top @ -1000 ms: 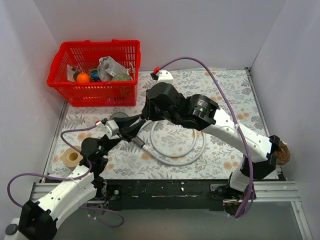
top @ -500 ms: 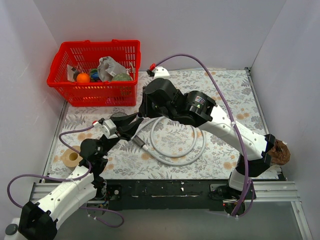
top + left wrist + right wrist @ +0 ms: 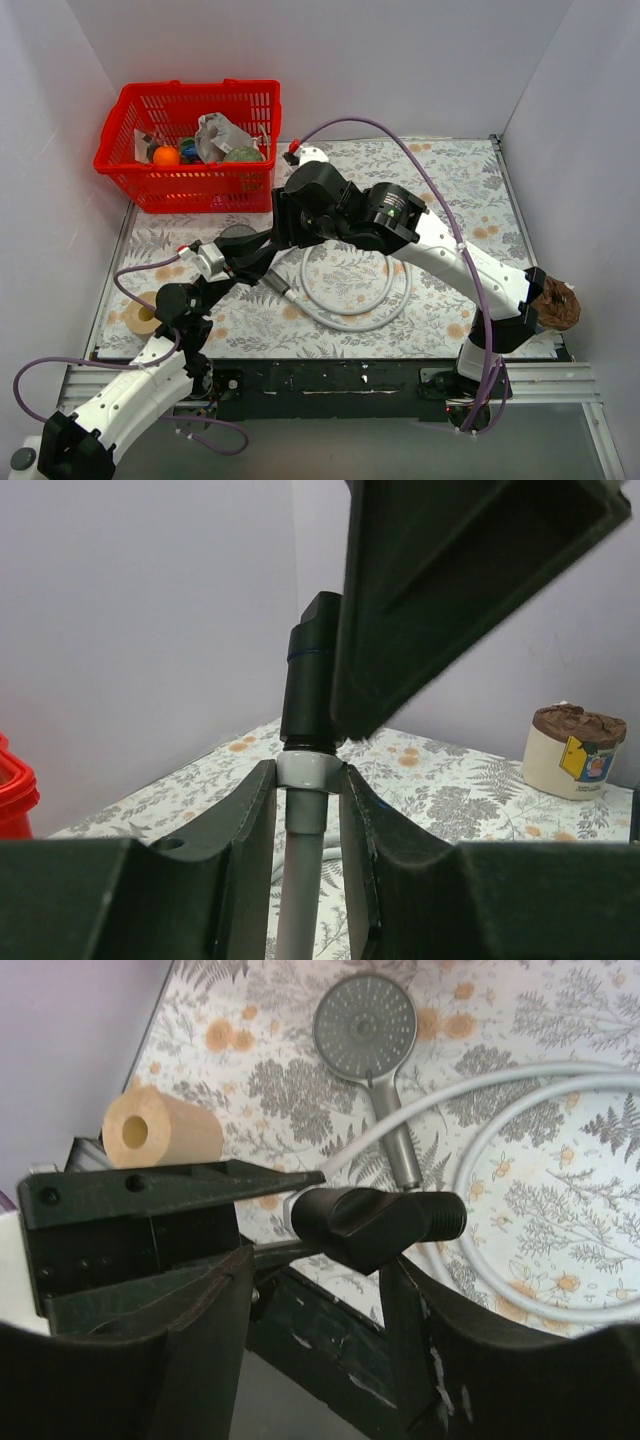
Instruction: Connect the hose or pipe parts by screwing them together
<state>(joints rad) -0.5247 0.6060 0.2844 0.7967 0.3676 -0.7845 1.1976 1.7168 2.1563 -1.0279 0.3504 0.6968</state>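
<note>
My left gripper is shut on the grey end nut of the whitish hose, which it holds upright. A black threaded fitting sits on top of that nut. My right gripper straddles the fitting with its jaws apart and a gap on its left side. The hose lies coiled on the flowered mat, its other metal end near the coil. The grey shower head lies face up on the mat with its handle towards the coil. In the top view my arms mostly hide it.
A red basket of odds and ends stands at the back left. A tan tape roll lies at the mat's near left. A brown-lidded can sits at the right edge. Purple cables loop over both arms.
My right gripper has opened off the black fitting, and its arm has swung a little left. My left gripper, with the hose end in it, has shifted slightly left too.
</note>
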